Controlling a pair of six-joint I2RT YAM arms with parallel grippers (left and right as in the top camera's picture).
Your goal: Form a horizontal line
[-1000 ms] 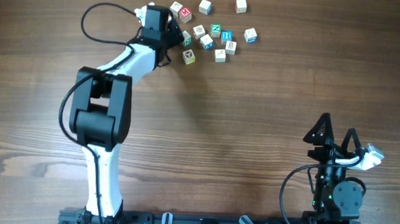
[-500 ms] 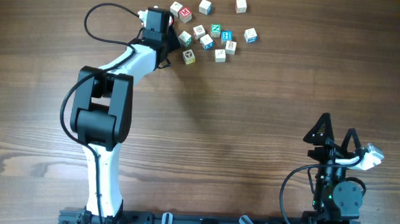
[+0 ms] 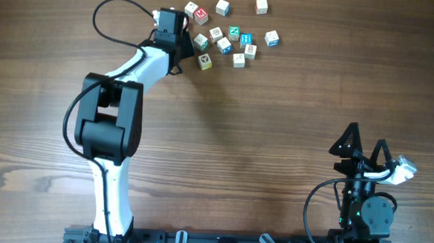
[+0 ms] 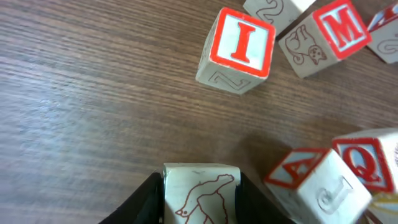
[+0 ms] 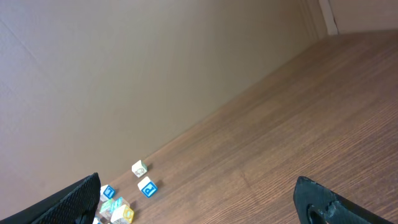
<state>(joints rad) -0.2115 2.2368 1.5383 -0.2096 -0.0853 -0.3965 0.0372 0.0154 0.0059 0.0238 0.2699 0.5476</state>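
My left gripper (image 3: pixel 182 39) is at the left edge of the cube cluster at the table's far side. In the left wrist view it (image 4: pixel 200 202) is shut on a pale cube with a red bird outline (image 4: pixel 200 190), low over the wood. A red I cube (image 4: pixel 239 46) lies ahead, a red M cube (image 4: pixel 336 30) beyond it, and cubes with a red A and Q (image 4: pixel 329 177) close on the right. No straight row of touching cubes is in view. My right gripper (image 3: pixel 364 150) is open and empty at the near right.
Several loose letter cubes with red, green and blue marks (image 3: pixel 234 33) lie scattered at the far middle, two pale ones (image 3: pixel 262 5) furthest back. The right wrist view shows some of them (image 5: pixel 144 186) far off. A black cable (image 3: pixel 111 15) loops behind the left arm.
The left gripper has shifted slightly toward the near side, away from the green-marked cube beside it. The right arm has not moved.
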